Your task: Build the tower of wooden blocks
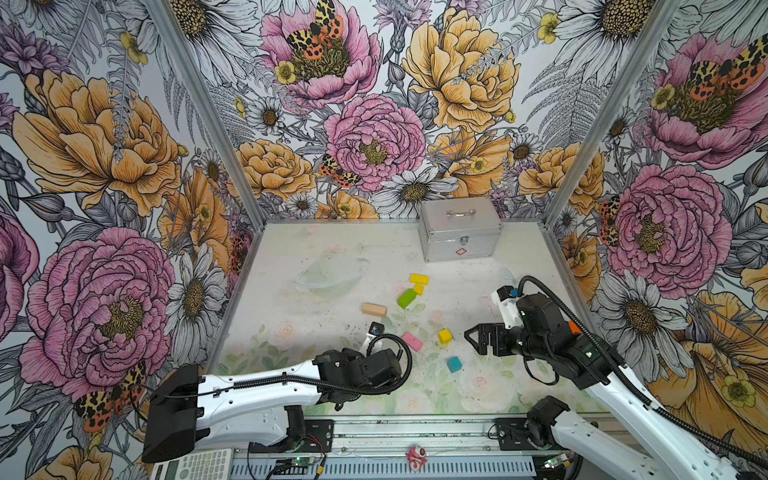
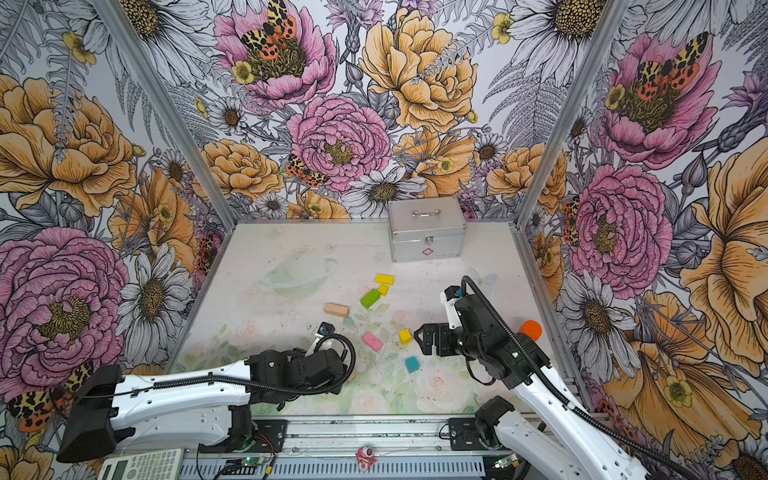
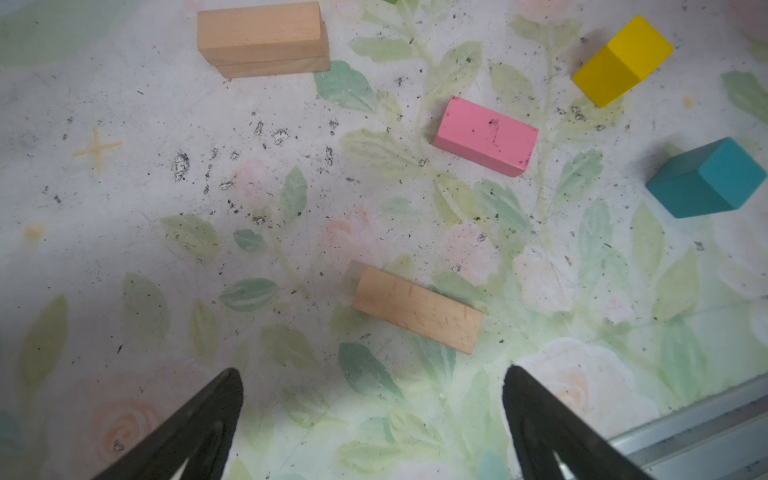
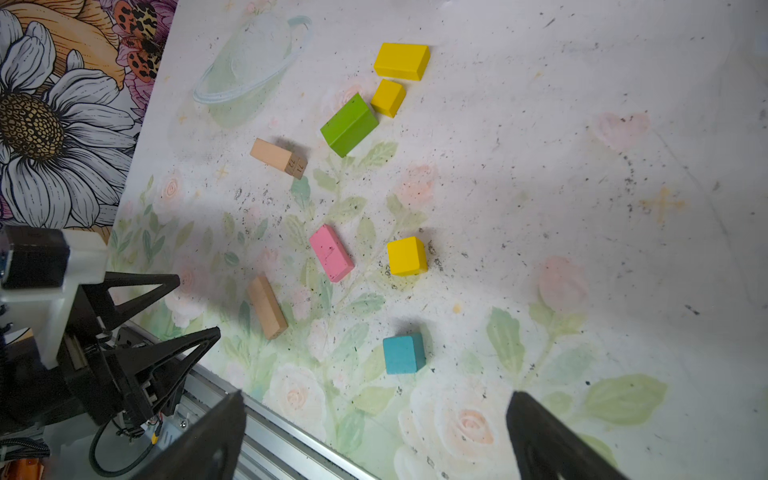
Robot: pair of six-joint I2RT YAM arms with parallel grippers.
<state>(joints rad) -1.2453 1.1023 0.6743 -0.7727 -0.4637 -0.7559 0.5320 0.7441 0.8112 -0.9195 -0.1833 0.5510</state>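
Wood blocks (image 2: 372,341) are lying scattered over the bench (image 1: 291,307); no tower is standing yet.

Far cluster: yellow slab (image 1: 419,278), small yellow cube (image 1: 418,289) and green bar (image 1: 406,298) are crowding together; whether they are touching we cannot tell. Just left of them and a little nearer, two tan bars (image 1: 373,309) are sitting one on the other. Mid-bench, pink slab (image 1: 412,341) is lying flat, with a second yellow cube (image 1: 444,336) apart on its right. Teal cube (image 1: 454,364) is sitting nearer and further right. A third tan bar (image 3: 417,309) is lying alone, near and left of the pink slab, hidden under the left arm (image 1: 257,386) in both top views. Silver case (image 1: 459,228) is standing at the far edge.

Left jaws are hanging released above the bench with nothing between them, the lone tan bar lying just ahead of the tips and askew to them. Right arm (image 1: 623,403) is hovering at the right, its jaws also spread wide and empty, pointing left toward the cubes.

We are judging this as the opening step: gathering the tan base. The next move is calling for turning the left wrist to square the jaws across the lone bar's narrow width, coming down, closing, then carrying it to the stacked pair. A skewed grip is risking a twisted bar.
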